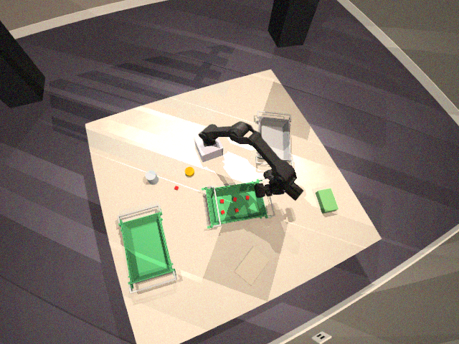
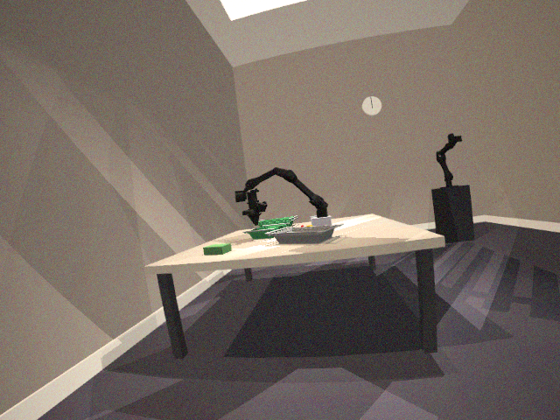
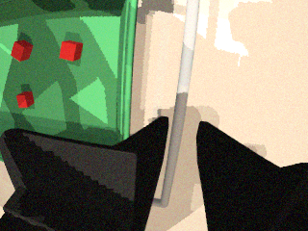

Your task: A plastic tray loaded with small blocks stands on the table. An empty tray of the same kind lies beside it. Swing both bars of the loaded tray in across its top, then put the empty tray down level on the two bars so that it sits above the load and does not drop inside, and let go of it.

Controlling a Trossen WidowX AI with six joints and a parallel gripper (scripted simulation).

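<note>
Second bar's turn

Working on the first step: one bar [image 1: 216, 207] already lying across the loaded tray [image 1: 237, 222] [image 2: 262, 234] [image 3: 127, 72] mid-frame, the outer bar [image 1: 271, 208] [image 3: 182, 101] still awaiting an inward sweep. Reaching rightward, gripper [image 1: 271, 190] [image 2: 256, 222] [image 3: 183, 127] pointing down, slightly parted, gripping nothing. Empty tray [image 1: 167, 242] [image 2: 276, 220] waiting lower left from above.

Beige walls [image 2: 316, 90], round clock [image 2: 371, 105], purple-grey floor [image 1: 370, 122] [image 2: 497, 361]

Smooth green plastic forms the loaded rectangular tray [image 1: 241, 220] [image 3: 126, 72]; its slim grey bar [image 3: 179, 111] looks like smooth metal, the black gripper [image 1: 264, 190] [image 2: 255, 222] [image 3: 183, 127] matt.
</note>
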